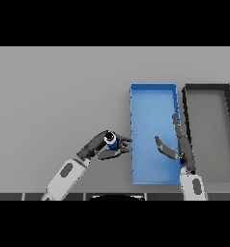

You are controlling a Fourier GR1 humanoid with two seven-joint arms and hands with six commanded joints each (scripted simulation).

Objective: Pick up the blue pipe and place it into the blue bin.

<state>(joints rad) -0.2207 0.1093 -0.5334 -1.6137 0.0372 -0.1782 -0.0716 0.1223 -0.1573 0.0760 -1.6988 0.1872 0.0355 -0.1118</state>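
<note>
The blue pipe (pixel 111 141) sits in the left hand (pixel 101 147), whose fingers and thumb curl round it; it stands roughly upright, its pale open end facing up, so its long axis runs toward the viewer rather than along the table. The one relation that matters is sideways: the blue bin (pixel 154 94) lies immediately to the right of the pipe, its left wall just beside the fingertips, while the pipe itself is outside that wall. Whether the pipe is lifted clear of the grey table (pixel 54 96) or resting on it, I cannot tell.

The right hand (pixel 177 147) hovers over the near right part of the bin with fingers straight and spread, holding nothing; it is well away from the pipe, and the left hand already has it.

The likely next move is a short carry to the right over the wall. The bin's floor looks bare and roomy. A dark bin (pixel 207 88) stands further right, touching or nearly touching the blue one.
</note>
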